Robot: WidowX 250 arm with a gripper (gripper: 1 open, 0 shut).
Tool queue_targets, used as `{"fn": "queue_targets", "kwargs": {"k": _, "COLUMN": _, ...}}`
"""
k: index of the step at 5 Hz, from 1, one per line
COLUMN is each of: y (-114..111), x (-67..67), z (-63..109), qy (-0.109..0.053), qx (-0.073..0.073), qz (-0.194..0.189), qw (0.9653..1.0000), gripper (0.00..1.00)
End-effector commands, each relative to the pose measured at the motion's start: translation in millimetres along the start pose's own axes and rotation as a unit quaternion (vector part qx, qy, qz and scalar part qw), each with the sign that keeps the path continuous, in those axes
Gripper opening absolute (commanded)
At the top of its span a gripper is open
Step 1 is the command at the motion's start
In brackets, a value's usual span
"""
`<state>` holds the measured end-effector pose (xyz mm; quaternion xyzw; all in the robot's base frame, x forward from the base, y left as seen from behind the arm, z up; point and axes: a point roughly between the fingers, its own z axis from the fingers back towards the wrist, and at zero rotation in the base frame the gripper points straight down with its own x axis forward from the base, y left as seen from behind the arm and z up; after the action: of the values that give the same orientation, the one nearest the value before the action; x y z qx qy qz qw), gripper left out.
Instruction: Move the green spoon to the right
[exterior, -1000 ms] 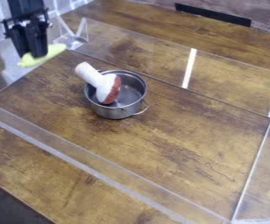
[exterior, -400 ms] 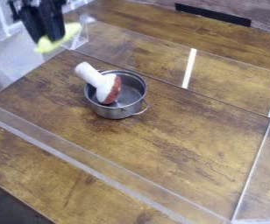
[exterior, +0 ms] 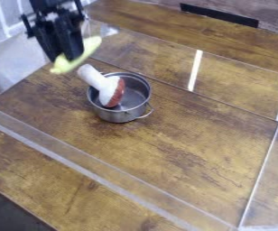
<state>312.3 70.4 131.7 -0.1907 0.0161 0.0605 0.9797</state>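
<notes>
Writing: none legible anywhere in the blurred view.
Gripper (exterior: 64,47): black, pointed downward, seen upper left above the wooden table (exterior: 189,135).
Fingers: clamped on the green spoon (exterior: 74,56).
Green spoon: held tilted between the fingertips, off the table, just up-left of the metal pot (exterior: 120,99).
Pot contents: white-stemmed toy mushroom (exterior: 99,80) with a red-brown cap, leaned inside.

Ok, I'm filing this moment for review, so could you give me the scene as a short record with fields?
surface: wooden table with clear low walls
gripper: gripper, at upper left, above the table
held: green spoon, clamped in the jaws, off the table
pot: metal pot, near the centre, just right of and below the gripper
in pot: white toy mushroom with a red-brown cap, stem leaning up to the left
</notes>
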Motion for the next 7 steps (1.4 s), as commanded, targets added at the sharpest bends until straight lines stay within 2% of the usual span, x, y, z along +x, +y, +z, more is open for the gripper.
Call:
{"fn": "queue_targets", "kwargs": {"k": 1, "y": -40.2, "x": -12.8, "z": 19.5, "qy": -0.050, "qx": 0.013, "qz": -0.030, "qw": 0.9982, "gripper": 0.00}}
{"fn": "queue_targets", "kwargs": {"k": 2, "y": -60.6, "x": -24.6, "z": 1.1, "qy": -0.048, "qx": 0.019, "qz": -0.037, "qw": 0.9980, "gripper": 0.00}}
{"fn": "queue_targets", "kwargs": {"k": 3, "y": -68.3, "x": -35.7, "z": -18.5, "qy": -0.037, "qx": 0.030, "qz": -0.057, "qw": 0.9972, "gripper": 0.00}}
{"fn": "queue_targets", "kwargs": {"k": 4, "y": -64.3, "x": -38.0, "z": -41.8, "qy": -0.023, "qx": 0.042, "qz": -0.066, "qw": 0.9966, "gripper": 0.00}}
{"fn": "queue_targets", "kwargs": {"k": 6, "y": -78.6, "x": -37.5, "z": -80.0, "qy": -0.010, "qx": 0.053, "qz": -0.052, "qw": 0.9972, "gripper": 0.00}}
{"fn": "queue_targets", "kwargs": {"k": 7, "y": -75.5, "x": -36.2, "z": -100.9, "qy": -0.001, "qx": 0.054, "qz": -0.067, "qw": 0.9963, "gripper": 0.00}}
